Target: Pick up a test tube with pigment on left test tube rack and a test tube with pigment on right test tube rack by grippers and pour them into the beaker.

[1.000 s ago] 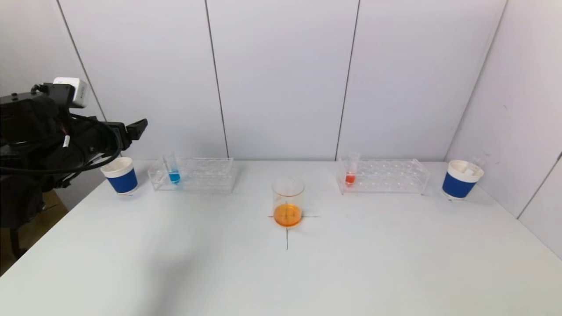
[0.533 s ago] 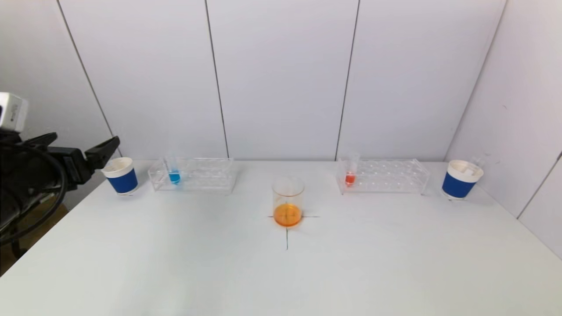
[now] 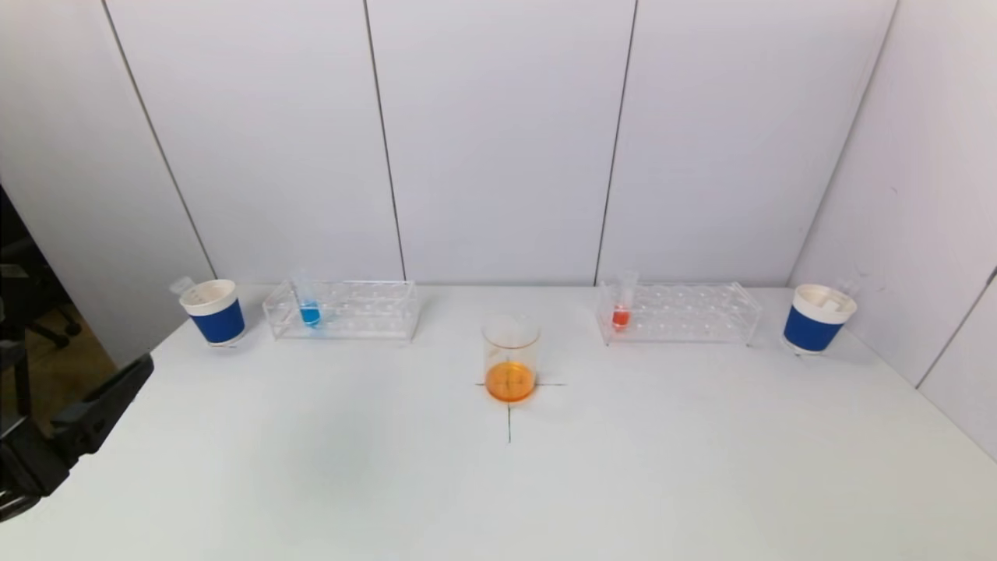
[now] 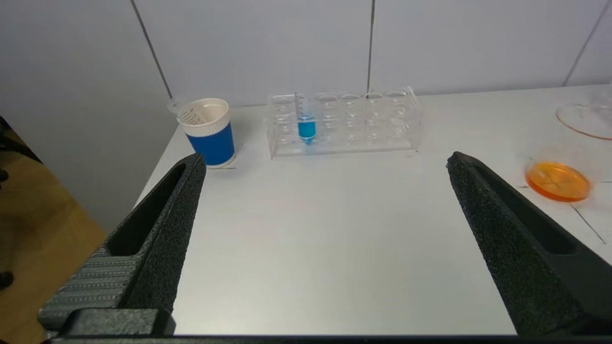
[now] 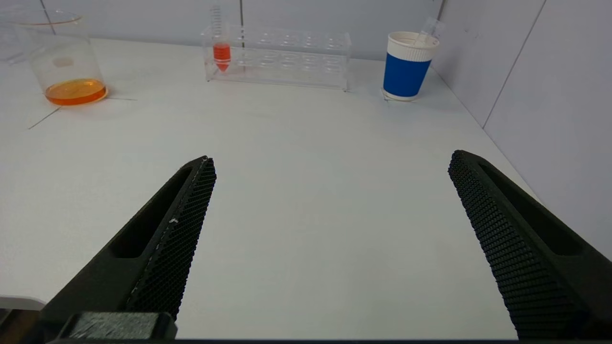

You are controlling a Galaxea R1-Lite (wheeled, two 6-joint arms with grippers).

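A clear test tube with blue pigment [image 3: 309, 308] stands upright near the left end of the left test tube rack [image 3: 343, 310], its liquid filling only the tapered bottom. A matching test tube with red pigment [image 3: 621, 307] stands upright at the left end of the right test tube rack [image 3: 679, 312]. Between the racks and nearer the robot, the glass beaker [image 3: 510, 358] sits on a black cross mark, holding a shallow layer of orange liquid. A blue-banded paper cup [image 3: 213, 311] stands just outside each rack.

The left end effector [image 4: 325, 165] hangs high at the desk's [image 3: 498, 483] left edge, well apart from the blue tube, fingers spread wide and holding nothing. The right end effector [image 5: 330, 165] is likewise wide apart and empty, over the near right part of the desk, well short of the red tube.
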